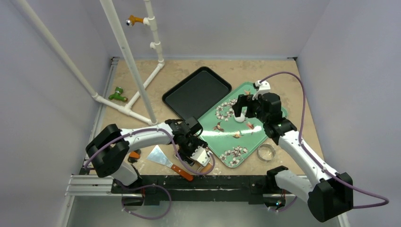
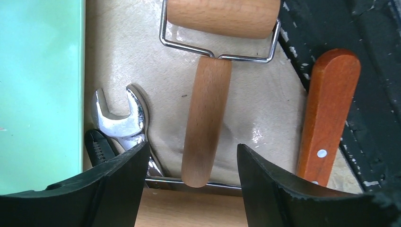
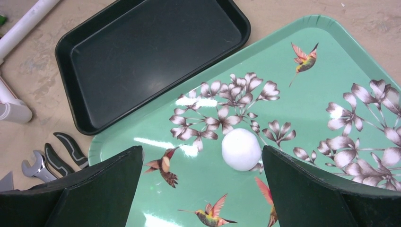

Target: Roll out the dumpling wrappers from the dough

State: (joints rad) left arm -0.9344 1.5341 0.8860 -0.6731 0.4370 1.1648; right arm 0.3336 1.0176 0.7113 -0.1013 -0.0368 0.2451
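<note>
The dough is a round white ball (image 3: pixel 241 149) lying on the green bird-print tray (image 3: pixel 302 101). My right gripper (image 3: pixel 201 158) hovers over it, open, with the ball just inside its right finger; from above, the ball (image 1: pixel 240 118) shows under that gripper (image 1: pixel 241 112). The dumpling wrappers are out of view. A wooden rolling pin (image 2: pixel 205 120) lies on the table by the tray's near corner, its roller (image 2: pixel 222 16) pointing toward the table's near edge. My left gripper (image 2: pixel 193 165) is open astride the handle's end, with a gap on each side.
A wrench (image 2: pixel 120 120) and black-handled pliers (image 2: pixel 99 146) lie on the pin's tray side, a scraper's brown handle (image 2: pixel 328 116) on its other side. A second wooden roller (image 2: pixel 189 208) sits under my left fingers. A black tray (image 1: pixel 197 92) and a metal ring (image 1: pixel 266 152) flank the green tray (image 1: pixel 250 139).
</note>
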